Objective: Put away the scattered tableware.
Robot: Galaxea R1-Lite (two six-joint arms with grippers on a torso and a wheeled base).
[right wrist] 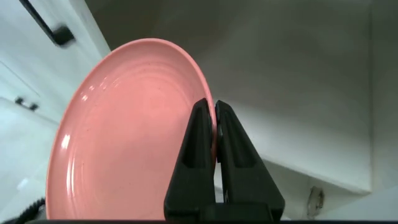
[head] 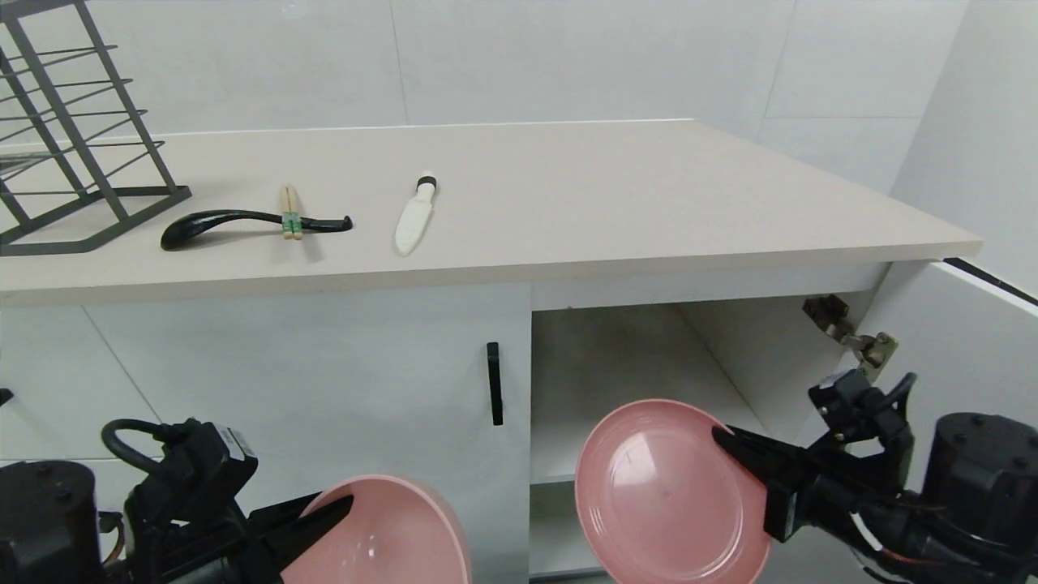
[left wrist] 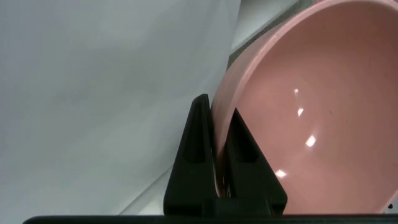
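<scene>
My left gripper (head: pixel 336 509) is shut on the rim of a pink bowl (head: pixel 389 539), held low in front of the closed cabinet door (head: pixel 324 381); the left wrist view shows its fingers (left wrist: pixel 202 134) clamping the pink bowl (left wrist: pixel 311 118). My right gripper (head: pixel 726 442) is shut on the edge of a pink plate (head: pixel 661 495), held upright before the open cabinet (head: pixel 641 365). In the right wrist view the pink plate (right wrist: pixel 130 130) sits pinched between the fingers (right wrist: pixel 199 134). On the counter lie a black ladle (head: pixel 235 223), chopsticks (head: pixel 290 212) across it, and a white knife (head: pixel 416 215).
A dark wire dish rack (head: pixel 65 130) stands at the counter's (head: pixel 649 186) back left. The open cabinet door (head: pixel 965 341) swings out to the right, with its hinge (head: pixel 847 328) showing. A black handle (head: pixel 494 383) is on the closed door. A shelf (head: pixel 616 381) lies inside.
</scene>
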